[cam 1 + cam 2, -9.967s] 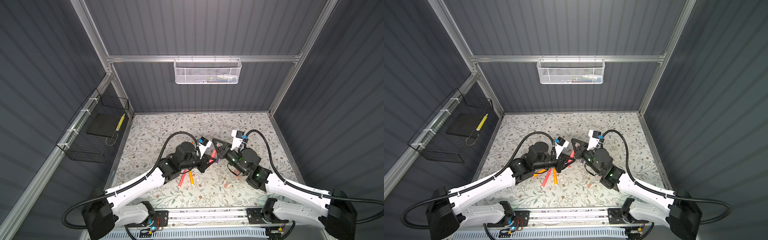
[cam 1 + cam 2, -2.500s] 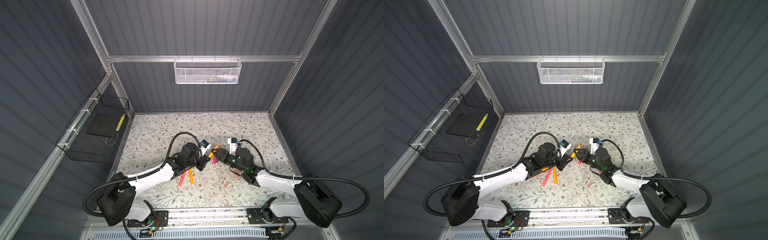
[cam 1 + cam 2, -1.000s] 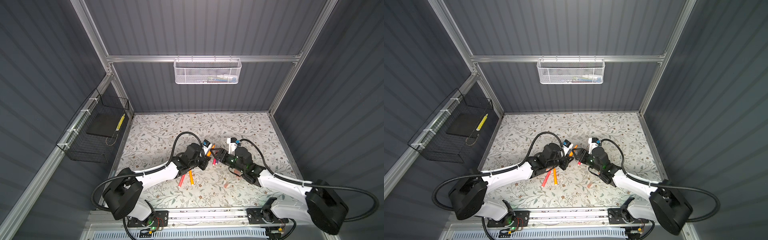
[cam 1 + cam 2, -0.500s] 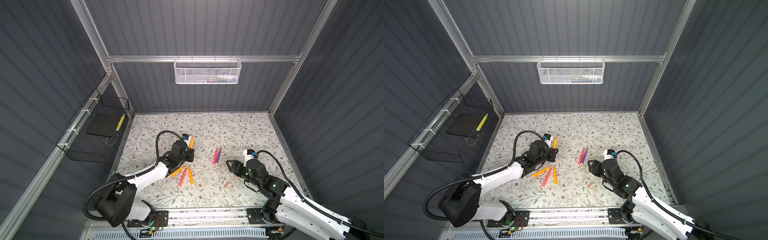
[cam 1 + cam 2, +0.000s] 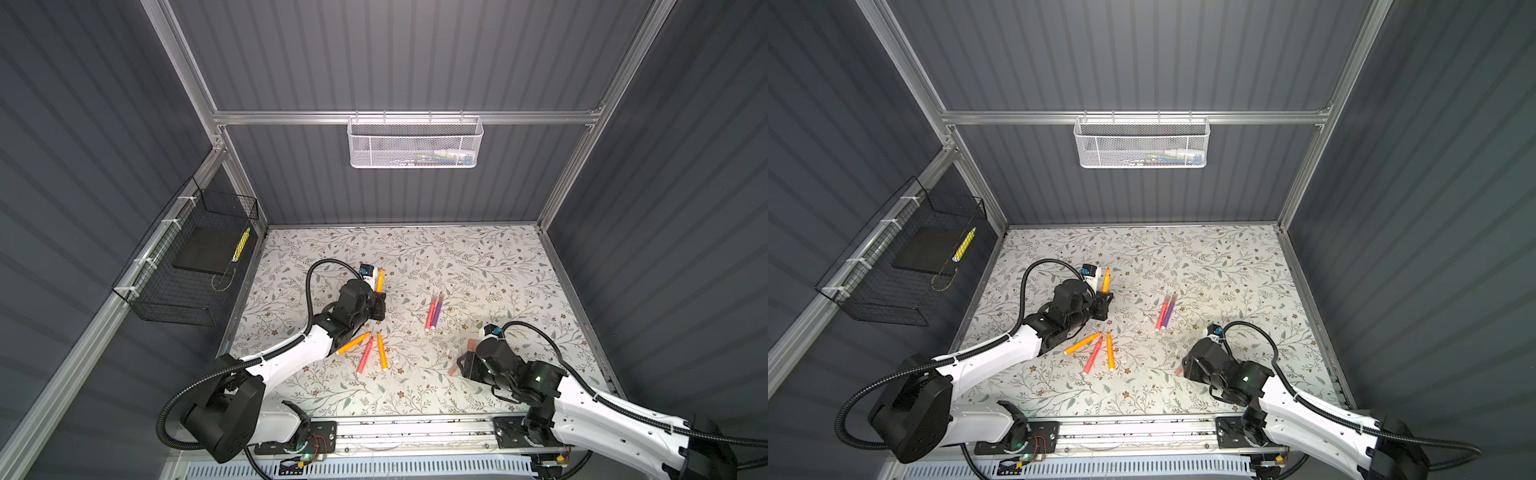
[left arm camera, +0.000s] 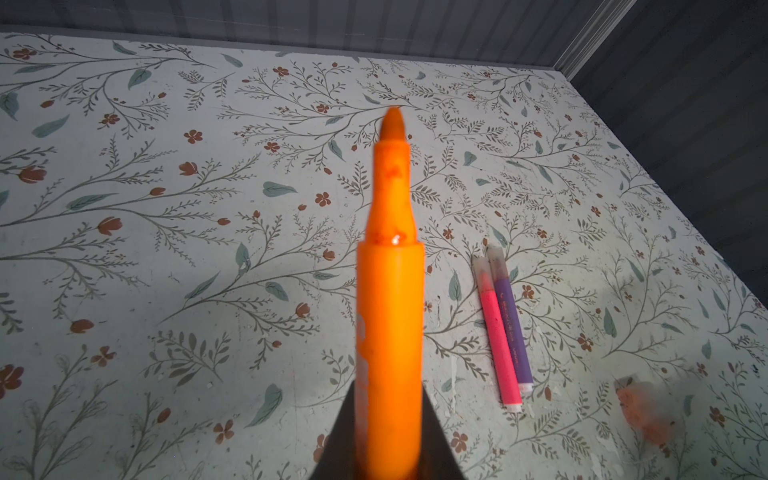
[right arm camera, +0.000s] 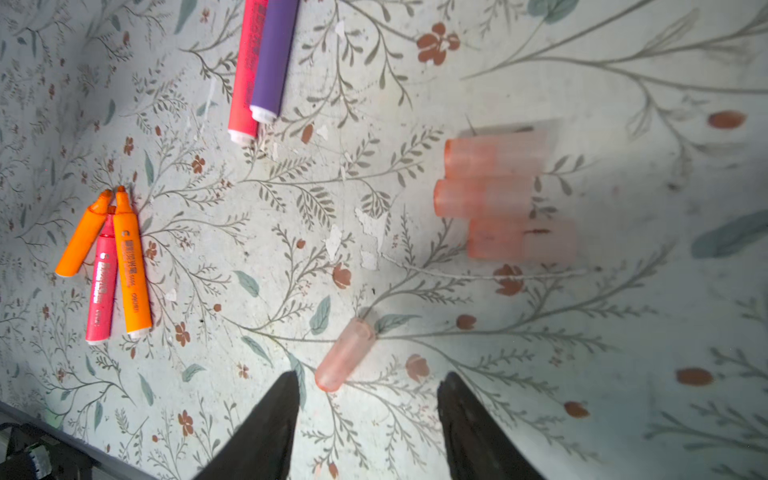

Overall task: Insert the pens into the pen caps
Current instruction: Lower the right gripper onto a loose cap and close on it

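My left gripper (image 5: 377, 300) (image 6: 388, 432) is shut on an uncapped orange pen (image 5: 379, 280) (image 6: 390, 291), tip pointing away over the mat. My right gripper (image 5: 462, 368) (image 7: 371, 380) hangs open low over a lone pinkish pen cap (image 7: 345, 359) (image 5: 453, 370), which lies just ahead of the fingertips, nearer one finger. Three more pen caps (image 7: 494, 195) lie side by side beyond it. A capped pink pen (image 5: 430, 312) (image 7: 245, 70) and a capped purple pen (image 5: 437, 309) (image 7: 274, 58) lie together mid-mat. Two orange pens (image 5: 353, 343) (image 5: 382, 352) and a pink pen (image 5: 365, 356) lie uncapped front left.
A white mesh basket (image 5: 415, 143) hangs on the back wall and a black wire basket (image 5: 187, 266) on the left wall. The metal rail (image 5: 415, 430) runs along the front edge. Dark walls close in the floral mat (image 5: 478, 257).
A second ago both grippers met at mid-mat. The left has pulled back left with the orange pen. The right has swung to the front right over the caps, jaws open.
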Controlling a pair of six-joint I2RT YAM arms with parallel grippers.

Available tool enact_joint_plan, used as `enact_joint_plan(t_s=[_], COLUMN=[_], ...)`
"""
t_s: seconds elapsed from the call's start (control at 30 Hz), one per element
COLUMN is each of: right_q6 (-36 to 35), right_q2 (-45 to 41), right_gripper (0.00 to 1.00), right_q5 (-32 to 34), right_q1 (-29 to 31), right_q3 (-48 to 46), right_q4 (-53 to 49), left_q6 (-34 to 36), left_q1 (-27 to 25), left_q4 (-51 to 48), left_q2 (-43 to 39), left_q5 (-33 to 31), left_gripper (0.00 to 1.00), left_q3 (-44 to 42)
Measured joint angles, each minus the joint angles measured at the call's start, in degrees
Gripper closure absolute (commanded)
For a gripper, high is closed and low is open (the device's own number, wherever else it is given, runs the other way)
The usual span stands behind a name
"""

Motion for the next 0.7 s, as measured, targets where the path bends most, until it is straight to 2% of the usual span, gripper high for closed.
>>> enact_joint_plan(t_s=[0.23, 0.47, 0.7], right_q6=[0.83, 2.25, 4.07], right_q2=[8.07, 20.06, 26.18], right_gripper=[0.46, 0.5, 0.55], right_q5=[0.57, 4.42, 8.07], right_q1=[4.35, 7.96, 10.58], right_q3=[1.86, 8.33, 11.56], right_q4=[0.68, 0.68, -2.12], left_q6=[0.0, 0.0, 0.0], left_q1=[0.0, 0.0, 0.0], left_q4=[0.02, 0.04, 0.07], left_q2=[0.0, 0.0, 0.0], left_q5=[0.24, 0.74, 1.86], left_gripper=[1.0, 1.0, 1.0], left_q3=[0.0, 0.0, 0.0])
